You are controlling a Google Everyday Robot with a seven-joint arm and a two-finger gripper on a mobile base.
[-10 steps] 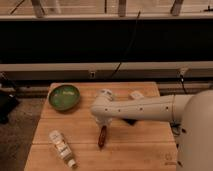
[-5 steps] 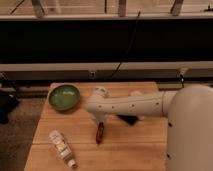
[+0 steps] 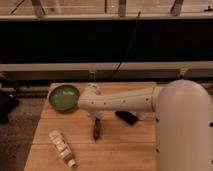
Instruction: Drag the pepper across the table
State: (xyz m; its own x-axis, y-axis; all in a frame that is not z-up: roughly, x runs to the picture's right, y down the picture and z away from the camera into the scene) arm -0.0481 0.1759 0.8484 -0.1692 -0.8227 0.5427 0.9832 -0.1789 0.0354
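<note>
The pepper (image 3: 96,129) is a small dark red-brown chili held in my gripper near the middle of the light wooden table (image 3: 125,142). My white arm reaches in from the right across the table. My gripper (image 3: 95,118) hangs under the arm's rounded end and comes down right at the pepper's far end. It holds the pepper by that end.
A green bowl (image 3: 64,97) sits at the table's back left corner, close to the arm's end. A white bottle (image 3: 62,148) lies at the front left. A flat black rectangular object (image 3: 128,118) lies just right of the pepper, partly under the arm.
The arm's end has swung left toward the green bowl. The pepper has shifted slightly left and toward the back of the table with it.
</note>
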